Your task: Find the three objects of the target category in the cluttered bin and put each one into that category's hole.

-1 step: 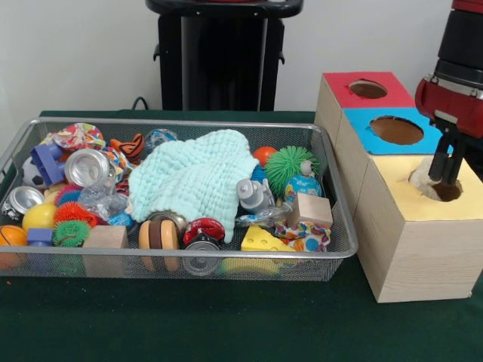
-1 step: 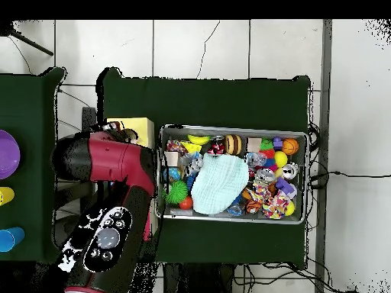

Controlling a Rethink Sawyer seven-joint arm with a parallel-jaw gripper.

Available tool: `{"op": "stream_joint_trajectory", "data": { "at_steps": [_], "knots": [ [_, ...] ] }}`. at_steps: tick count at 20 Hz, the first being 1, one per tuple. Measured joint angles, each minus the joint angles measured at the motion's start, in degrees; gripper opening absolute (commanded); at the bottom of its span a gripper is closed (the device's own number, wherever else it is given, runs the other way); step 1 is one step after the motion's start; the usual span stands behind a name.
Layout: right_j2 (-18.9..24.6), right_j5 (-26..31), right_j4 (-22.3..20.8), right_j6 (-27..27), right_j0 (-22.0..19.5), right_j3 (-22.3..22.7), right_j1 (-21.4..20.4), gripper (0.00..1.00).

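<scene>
A wire mesh bin holds mixed clutter under and around a mint-green cloth. In it I see silver cans, wooden blocks, a green spiky ball, an orange ball and a yellow cheese wedge. To the right stand three wooden boxes with holes, topped red, blue and yellow. My gripper hangs at the yellow box's hole, its tip at the opening. In the overhead view the arm hides the gripper.
The boxes stand close against the bin's right wall. Green cloth covers the table. In the overhead view, a second green table at the left carries a purple plate, a yellow cup and a blue cup.
</scene>
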Motion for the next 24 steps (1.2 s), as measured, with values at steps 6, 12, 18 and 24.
{"op": "stream_joint_trajectory", "data": {
  "at_steps": [6, 12, 18, 24],
  "knots": [
    [0.0, 0.0, 0.05, 0.0, 0.37, 0.13, 0.0, 0.0],
    [1.07, -1.58, 0.06, 0.0, -0.4, 1.55, -0.37, 0.0],
    [2.2, -3.77, 0.07, 0.0, -1.81, 3.67, -0.98, 0.0],
    [2.22, -4.06, 0.07, 0.0, -1.82, 4.81, -1.19, 0.0]
  ]
}}
